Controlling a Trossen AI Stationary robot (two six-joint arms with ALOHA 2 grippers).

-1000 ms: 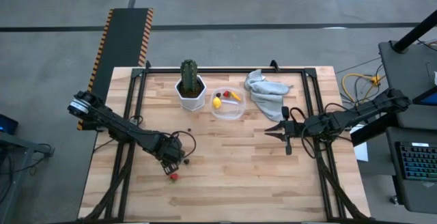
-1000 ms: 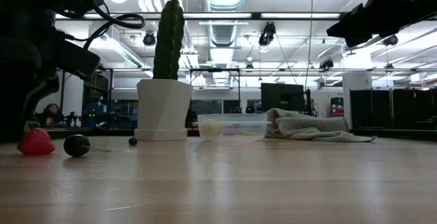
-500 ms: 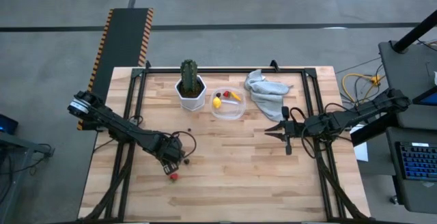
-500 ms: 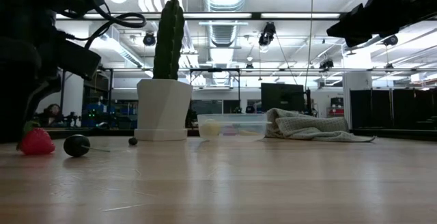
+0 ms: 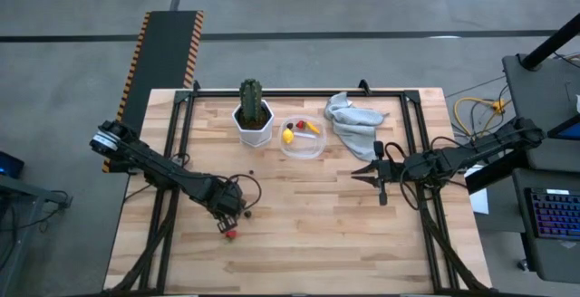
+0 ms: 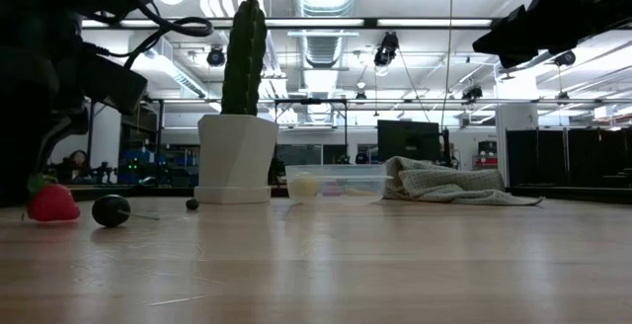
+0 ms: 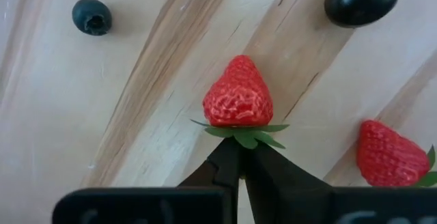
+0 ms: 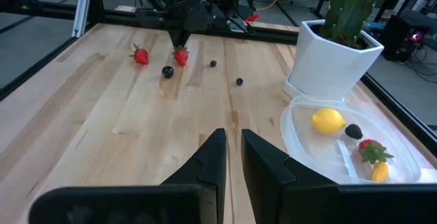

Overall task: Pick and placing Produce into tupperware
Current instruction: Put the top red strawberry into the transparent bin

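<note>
Strawberries [image 8: 180,57] loose: two; dark berries [image 8: 167,72]: three.

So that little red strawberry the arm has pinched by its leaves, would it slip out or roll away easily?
Possibly. The left gripper is shut only on the green leaf tuft of the strawberry, a thin hold, so the strawberry could swing or slip when lifted. Its cone shape would probably roll in a curve, not far. It looks like light, hard plastic, so unlikely to bruise.
</note>
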